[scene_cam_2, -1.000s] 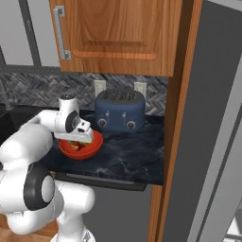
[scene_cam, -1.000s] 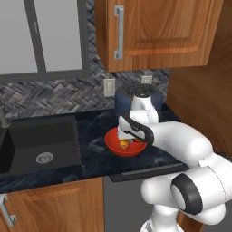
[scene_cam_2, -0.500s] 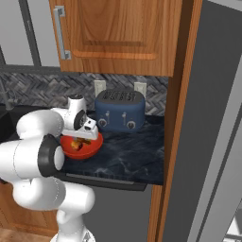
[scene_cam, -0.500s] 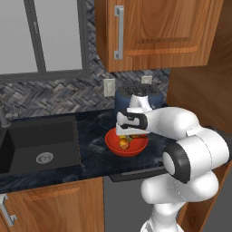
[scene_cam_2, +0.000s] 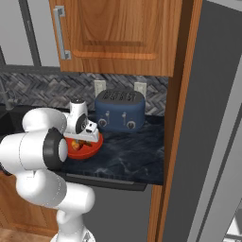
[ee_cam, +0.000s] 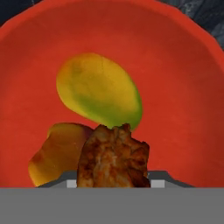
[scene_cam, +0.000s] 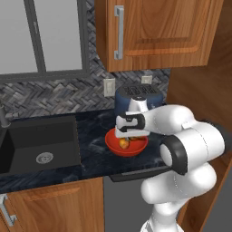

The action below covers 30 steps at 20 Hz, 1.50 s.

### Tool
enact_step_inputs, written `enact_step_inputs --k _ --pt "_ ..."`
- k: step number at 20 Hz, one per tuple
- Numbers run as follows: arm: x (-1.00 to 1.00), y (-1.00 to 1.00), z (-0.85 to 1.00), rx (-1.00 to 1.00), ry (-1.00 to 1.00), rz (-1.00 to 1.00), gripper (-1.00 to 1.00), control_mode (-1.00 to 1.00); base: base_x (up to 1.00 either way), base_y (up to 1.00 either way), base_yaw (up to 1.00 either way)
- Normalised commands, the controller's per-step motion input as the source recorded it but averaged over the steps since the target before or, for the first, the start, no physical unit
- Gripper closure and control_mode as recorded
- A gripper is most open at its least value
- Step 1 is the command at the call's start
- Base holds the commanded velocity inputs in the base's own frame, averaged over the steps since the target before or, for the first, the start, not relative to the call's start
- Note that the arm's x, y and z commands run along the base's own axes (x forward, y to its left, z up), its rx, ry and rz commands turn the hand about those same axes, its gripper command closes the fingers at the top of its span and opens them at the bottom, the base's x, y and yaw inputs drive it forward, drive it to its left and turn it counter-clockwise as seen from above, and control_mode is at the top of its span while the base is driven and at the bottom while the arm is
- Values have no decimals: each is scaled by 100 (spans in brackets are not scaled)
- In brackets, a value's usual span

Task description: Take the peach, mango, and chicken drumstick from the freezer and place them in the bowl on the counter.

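Lowered over the bowl (ee_cam: pixel 192 87), claw (ee_cam: pixel 113 181) seemingly grips the chicken drumstick (ee_cam: pixel 113 158).

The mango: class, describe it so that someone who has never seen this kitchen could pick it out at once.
Find the dark marbled counter and the red-orange bowl on it, in front of the blue toaster. The mango lies inside. It is the oval green-yellow fruit, unlike the orange peach and the brown chicken drumstick beside it.
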Motion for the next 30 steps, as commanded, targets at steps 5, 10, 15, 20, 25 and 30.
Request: enact_step_inputs --k 5,10,15,20,25,30 --pt "3 0 -14 0 -2 0 -100 -100 0 0 0" --pt "0 0 -12 0 -4 0 -100 -100 0 0 0" --pt "0 0 -8 0 -9 0 -100 -100 0 0 0" --pt "-10 -2 0 0 -6 0 -100 -100 0 0 0" --pt "-52 -2 25 0 -1 -3 -100 -100 0 0 0" --pt "-37 -9 61 0 -17 -7 -100 -100 0 0 0"
